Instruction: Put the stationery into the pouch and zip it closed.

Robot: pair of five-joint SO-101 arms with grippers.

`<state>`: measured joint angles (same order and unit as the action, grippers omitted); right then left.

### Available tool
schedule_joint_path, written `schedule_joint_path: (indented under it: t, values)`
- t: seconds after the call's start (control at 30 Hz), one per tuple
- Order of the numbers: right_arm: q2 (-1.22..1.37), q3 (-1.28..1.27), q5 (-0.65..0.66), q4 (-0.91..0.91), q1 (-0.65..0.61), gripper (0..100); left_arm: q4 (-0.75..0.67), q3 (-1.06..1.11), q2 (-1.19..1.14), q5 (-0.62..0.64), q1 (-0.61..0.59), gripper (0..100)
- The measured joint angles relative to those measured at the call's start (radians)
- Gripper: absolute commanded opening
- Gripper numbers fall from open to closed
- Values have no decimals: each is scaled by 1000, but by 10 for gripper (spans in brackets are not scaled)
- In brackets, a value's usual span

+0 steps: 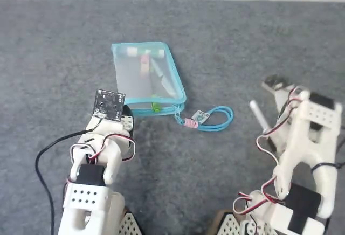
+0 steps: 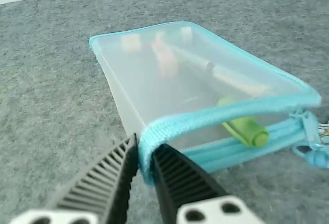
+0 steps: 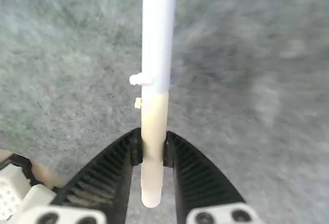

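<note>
A clear pouch (image 1: 145, 78) with turquoise trim lies on the grey carpet, holding several stationery pieces; a green marker (image 2: 245, 129) pokes out at its unzipped mouth. My left gripper (image 2: 145, 163) is shut on the pouch's near corner (image 2: 154, 131), pinching the zipper edge. The zipper pull with its blue loop strap (image 1: 213, 118) trails to the pouch's right. My right gripper (image 3: 152, 149) is shut on a white pen (image 3: 156, 80), held above the carpet to the right of the pouch; the white pen (image 1: 259, 116) sticks out toward the strap in the high view.
Grey carpet (image 1: 64, 57) covers the whole work area, with a pale wall strip along the far edge. Both arm bases (image 1: 86, 202) stand at the near edge, with cables around them.
</note>
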<state>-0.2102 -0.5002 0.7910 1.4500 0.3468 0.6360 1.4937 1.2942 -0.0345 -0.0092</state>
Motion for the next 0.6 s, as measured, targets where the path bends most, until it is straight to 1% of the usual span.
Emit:
schedule_joint_path:
  t: [0.07, 0.17, 0.23, 0.37, 0.47, 0.53, 0.6]
  values:
    - [0, 66, -28, 68, -48, 7, 0, 0, 0, 0, 9, 12]
    - [-32, 104, -98, 135, -175, 7, 0, 0, 0, 0, 25, 12]
    - [-104, 106, -163, 164, -288, 7, 0, 0, 0, 0, 26, 12]
    - [-276, 106, -269, 232, -565, 7, 0, 0, 0, 0, 26, 12]
    - [-354, 106, -333, 273, -756, 7, 0, 0, 0, 0, 26, 12]
    - [-365, 106, -361, 292, -853, 7, 0, 0, 0, 0, 26, 12]
    - [-365, 106, -368, 293, -914, 7, 0, 0, 0, 0, 26, 12]
